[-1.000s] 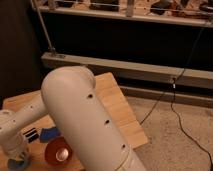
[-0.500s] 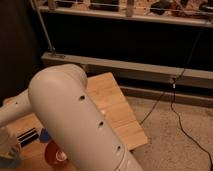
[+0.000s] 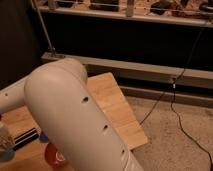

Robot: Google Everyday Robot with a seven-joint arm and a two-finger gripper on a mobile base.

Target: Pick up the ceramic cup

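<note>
My big white arm [image 3: 75,110] fills the middle and lower left of the camera view and hides much of the wooden table [image 3: 112,102]. The gripper [image 3: 4,137] shows only in part at the far left edge, raised well above the table. A small bit of blue [image 3: 7,155] shows just under it, cut off by the frame edge; I cannot tell whether it is the ceramic cup. The shiny red-orange bowl [image 3: 52,155] peeks out beside the arm at the bottom, to the right of the gripper.
A dark flat object [image 3: 25,139] lies on the table between the gripper and the bowl. The table's right edge drops to a speckled floor [image 3: 170,145] with a black cable [image 3: 176,107]. A dark shelf unit with a metal rail [image 3: 145,70] stands behind.
The arm has swung towards the camera and to the left and now covers more of the table. The gripper has shifted to the left frame edge, and less of the blue thing shows.
</note>
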